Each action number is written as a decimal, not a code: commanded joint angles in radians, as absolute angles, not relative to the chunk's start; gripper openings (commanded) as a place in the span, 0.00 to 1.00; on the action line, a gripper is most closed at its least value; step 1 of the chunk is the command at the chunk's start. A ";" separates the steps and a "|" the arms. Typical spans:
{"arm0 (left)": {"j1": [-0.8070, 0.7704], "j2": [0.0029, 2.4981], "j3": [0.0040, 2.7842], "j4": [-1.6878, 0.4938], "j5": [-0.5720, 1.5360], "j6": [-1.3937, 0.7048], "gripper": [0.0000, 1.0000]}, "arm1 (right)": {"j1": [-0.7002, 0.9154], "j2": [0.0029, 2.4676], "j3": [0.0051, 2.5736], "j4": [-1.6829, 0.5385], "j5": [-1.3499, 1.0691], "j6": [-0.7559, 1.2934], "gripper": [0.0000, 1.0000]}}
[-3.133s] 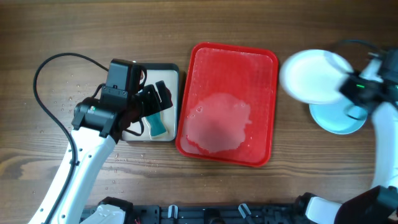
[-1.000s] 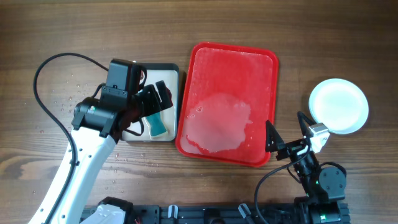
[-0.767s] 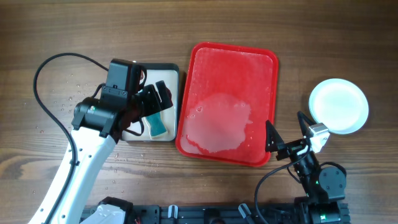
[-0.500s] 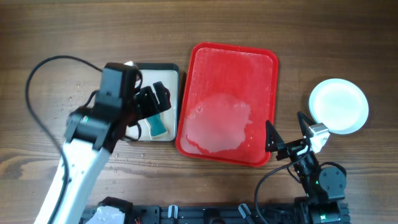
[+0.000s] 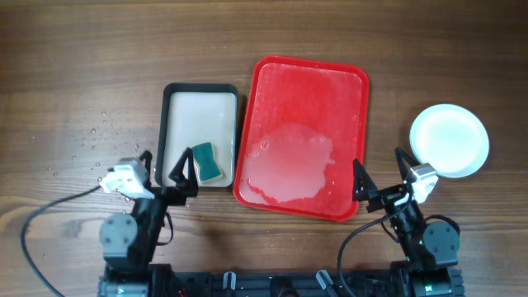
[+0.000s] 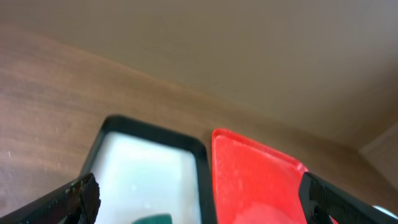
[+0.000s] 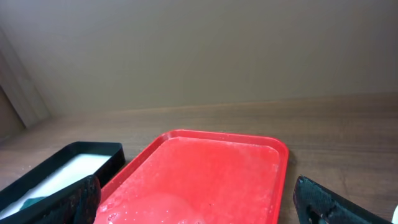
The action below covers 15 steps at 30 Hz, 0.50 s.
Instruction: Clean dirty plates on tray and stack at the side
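Small tray with a sponge on wet wood.
Left of centre in the overhead view, a black-rimmed beige tray [image 5: 198,115] lying flat on the brown wooden table [image 5: 124,41], long side running up the frame. Inside, toward its lower right corner, a teal sponge [image 5: 206,161], lying flat and slightly askew. Scattered water droplets [image 5: 89,136] on the wood at middle left, beside the tray.

The right pincer [image 7: 196,186], fingers wide apart, frames the red tray [image 7: 211,162], just beside a black-rimmed tray [image 7: 93,147].
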<state>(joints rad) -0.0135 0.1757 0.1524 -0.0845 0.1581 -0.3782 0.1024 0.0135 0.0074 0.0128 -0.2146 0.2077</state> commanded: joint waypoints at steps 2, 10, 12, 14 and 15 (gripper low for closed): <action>-0.006 0.007 0.006 -0.018 0.133 -0.427 1.00 | 0.106 0.005 0.005 0.018 -0.202 0.217 1.00; -0.006 0.003 0.006 -0.070 0.081 -0.427 1.00 | 0.106 0.005 0.005 0.018 -0.202 0.216 1.00; -0.006 0.003 0.006 -0.070 0.081 -0.427 1.00 | 0.106 0.005 0.005 0.018 -0.202 0.216 1.00; -0.006 0.003 0.006 -0.070 0.081 -0.427 1.00 | 0.106 0.005 0.005 0.018 -0.202 0.216 1.00; -0.006 0.003 0.006 -0.070 0.081 -0.427 1.00 | 0.106 0.005 0.005 0.018 -0.202 0.216 1.00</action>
